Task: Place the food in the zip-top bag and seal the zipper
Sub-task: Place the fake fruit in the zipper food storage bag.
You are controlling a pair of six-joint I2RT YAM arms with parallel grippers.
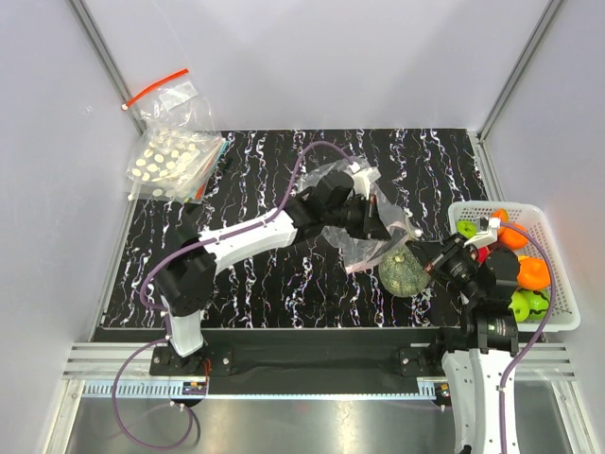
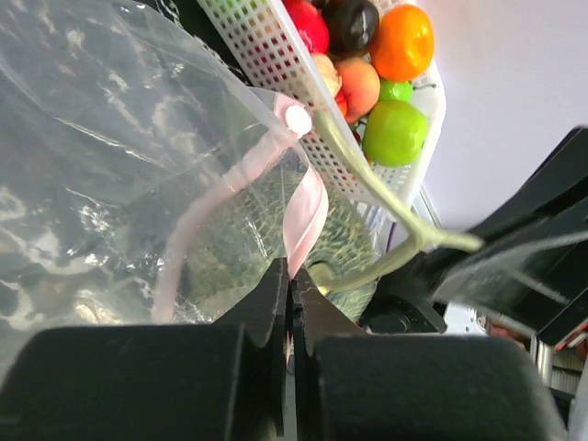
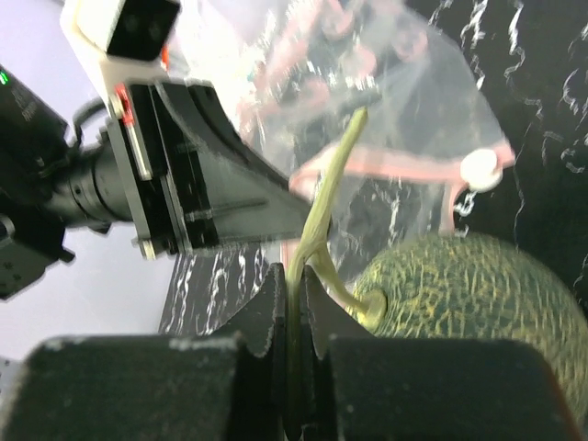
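Item: clear crinkly zip-top plastic bag [image 1: 333,173], just right of centre on the black marbled worktop [image 1: 284,293], held raised. The left hand [image 2: 292,274] is clamped tight on the bag's thin pinkish-red zipper strip [image 2: 308,216], seemingly to keep the mouth lifted and facing 4 o'clock. Item: dark green netted melon-like lump [image 1: 403,272], at 4 o'clock from the bag, right at its mouth. The right hand [image 3: 296,276] is pinched closed on its pale green forked stem [image 3: 326,202], probably used as a handle for steering it in. Also present: white slotted plastic basket [image 1: 560,288] of round fruit, at 3 o'clock. Unclear: whether the lump has crossed the mouth, since film overlaps it in the left wrist view; whether it rests on the worktop or hangs. The smaller orange-red piece cannot be made out.
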